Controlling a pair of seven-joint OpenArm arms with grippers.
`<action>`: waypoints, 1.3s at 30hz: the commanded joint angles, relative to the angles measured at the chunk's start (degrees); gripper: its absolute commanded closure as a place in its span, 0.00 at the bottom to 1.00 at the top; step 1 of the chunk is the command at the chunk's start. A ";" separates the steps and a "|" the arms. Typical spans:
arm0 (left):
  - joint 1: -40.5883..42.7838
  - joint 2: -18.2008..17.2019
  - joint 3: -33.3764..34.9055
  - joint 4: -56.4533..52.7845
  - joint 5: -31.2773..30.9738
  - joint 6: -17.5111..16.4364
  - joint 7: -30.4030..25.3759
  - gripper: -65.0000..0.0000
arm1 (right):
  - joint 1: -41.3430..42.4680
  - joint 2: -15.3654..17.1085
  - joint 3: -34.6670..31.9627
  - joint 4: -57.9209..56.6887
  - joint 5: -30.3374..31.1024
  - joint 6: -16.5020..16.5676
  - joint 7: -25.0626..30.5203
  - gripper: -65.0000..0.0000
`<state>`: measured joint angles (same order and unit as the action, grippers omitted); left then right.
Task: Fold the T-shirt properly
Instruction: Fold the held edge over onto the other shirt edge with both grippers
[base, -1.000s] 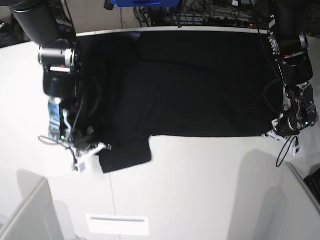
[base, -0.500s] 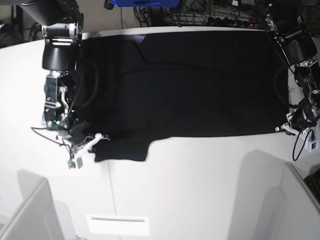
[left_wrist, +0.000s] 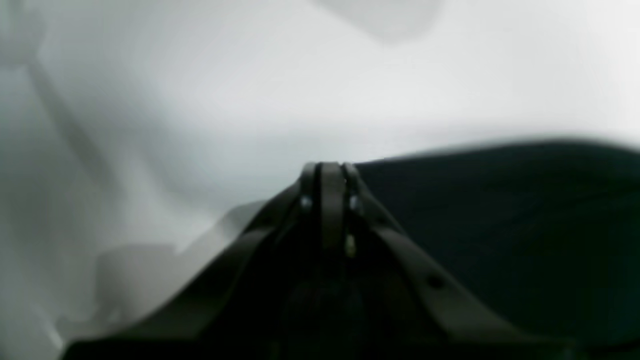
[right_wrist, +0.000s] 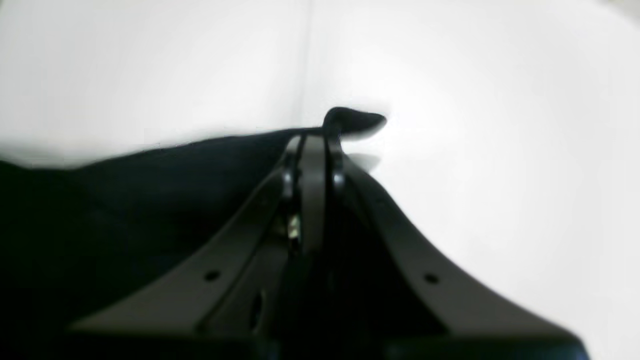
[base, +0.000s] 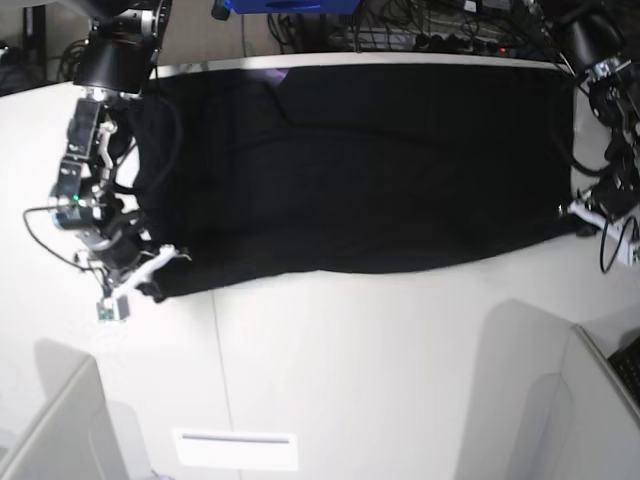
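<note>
T-shirt (base: 370, 170): black, spread wide across the far half of the white table (base: 380, 380), reaching the back edge; near hem runs as a shallow curve from one gripper to the other.

Right gripper (base: 150, 268): on the base view's left, at the shirt's near corner. Jaws pinched together; in its wrist view a small tab of black cloth pokes out past the tips, so it holds the T-shirt (right_wrist: 125, 200) edge.

Left gripper (base: 590, 212): at the opposite end of the near hem. Jaws pressed narrow in the wrist view; dark fabric (left_wrist: 500, 225) lies right alongside and the corner looks pulled toward it, so I judge it clamped on the hem, though the pinch itself is not plainly shown.

Step in hand: likely lifting the near hem by two pinched corners to fold the shirt over.

Doing it well: keep both pinches firm; pull evenly, so the near hem straightens and does not sag in the middle. Keep the two grippers level with each other, or the fold line will skew.

Risk: the right grip has only a small bite of cloth; a hard tug could slip it. The far edge sits at the table's brink and may slide off.
</note>
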<state>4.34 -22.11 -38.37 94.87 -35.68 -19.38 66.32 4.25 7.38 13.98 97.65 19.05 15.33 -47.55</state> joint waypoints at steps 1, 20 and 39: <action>0.45 -1.14 -0.27 1.53 -1.81 -0.27 -0.87 1.00 | -0.16 0.23 0.40 2.53 0.60 0.10 0.21 1.00; 12.94 -1.23 -2.82 8.38 -2.60 -0.54 -1.05 1.00 | -25.57 -5.49 9.63 18.79 1.04 0.62 -2.52 1.00; 15.93 -1.50 -2.73 8.38 -2.52 -0.54 -1.05 1.00 | -37.61 -3.11 18.95 18.62 27.33 1.94 -3.22 1.00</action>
<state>20.10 -22.44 -40.66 102.26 -37.82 -19.73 65.89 -33.23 3.73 32.64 115.39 45.50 17.10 -51.90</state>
